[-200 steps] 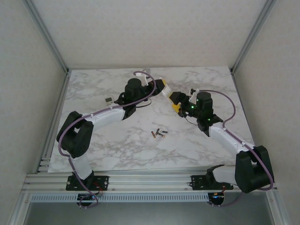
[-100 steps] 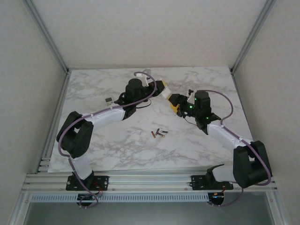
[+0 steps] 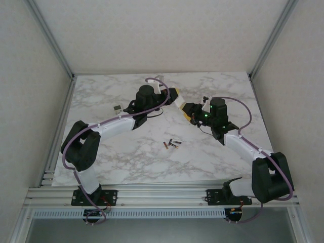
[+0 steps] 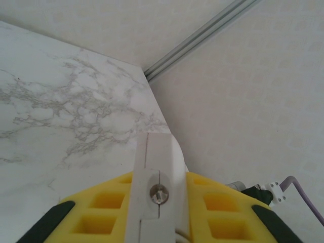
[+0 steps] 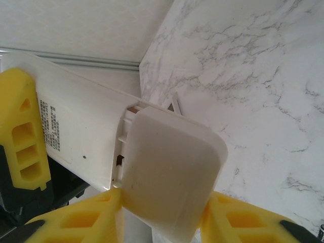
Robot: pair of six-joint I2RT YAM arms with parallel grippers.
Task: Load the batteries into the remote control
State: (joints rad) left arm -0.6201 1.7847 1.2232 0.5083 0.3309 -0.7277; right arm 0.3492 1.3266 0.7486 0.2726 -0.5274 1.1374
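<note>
Top external first: both arms reach toward the far middle of the table (image 3: pixel 126 162), and the remote (image 3: pixel 180 102) hangs in the air between them. The left end effector (image 3: pixel 173 93) has one end of it and the right end effector (image 3: pixel 190 111) is at the other. The batteries (image 3: pixel 171 145) lie in a small cluster on the table, nearer the bases and well apart from the remote. None is loaded yet, so I take the step in hand to be getting the compartment open. From up here the grips are too small to read.

Left wrist: the yellow fingers (image 4: pixel 101 207) are clamped on the remote, one on each side. The remote is seen end-on, with a screw facing the lens. That hold looks square, and it should not slacken while the other arm works.

Right wrist: this is the close look at the job. The cover (image 5: pixel 172 167) stands a little proud of the remote's back, with a dark gap at its edge. The right fingers (image 5: pixel 233 217) press on its two sides, pinching it as far as I can tell. A printed label (image 5: pixel 50 126) sits further along the remote, beside a left finger. To do it well, I'd say the pull should run along the remote's length without twisting, or the cover's tabs could snag. The cover should then go down on the table away from the batteries.
</note>
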